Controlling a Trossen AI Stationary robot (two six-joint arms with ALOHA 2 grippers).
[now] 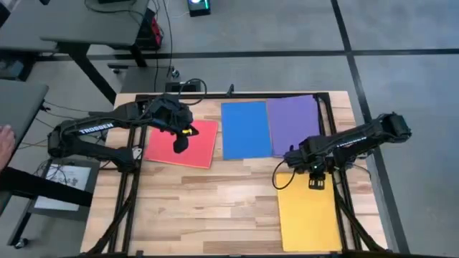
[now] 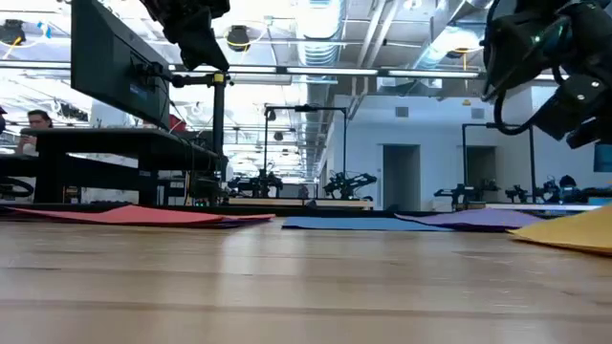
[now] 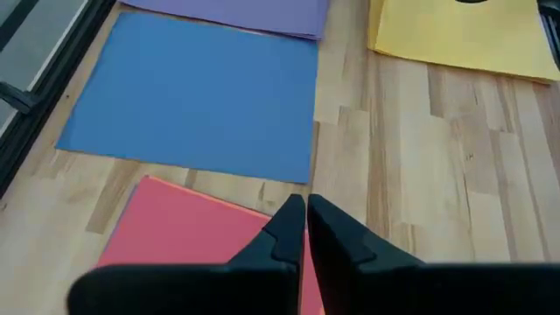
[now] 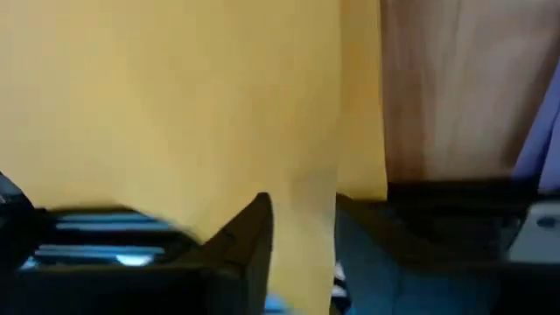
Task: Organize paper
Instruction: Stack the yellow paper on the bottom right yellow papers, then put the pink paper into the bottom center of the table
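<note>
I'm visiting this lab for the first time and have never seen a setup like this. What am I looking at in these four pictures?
These are two dark robot arms at a pale wooden table, sorting coloured paper. One picture looks straight down, one looks level across the tabletop, and two come from cameras on the arms' wrists.

Flat sheets lie on the table: pink-red sheets of paper, a blue sheet of paper, purple sheets of paper overlapping the blue one's edge, and yellow sheets of paper.

The left hand hangs over the pink-red sheets with its fingers shut and empty. The right hand is at a yellow sheet's far edge, which passes between its fingers.
</note>
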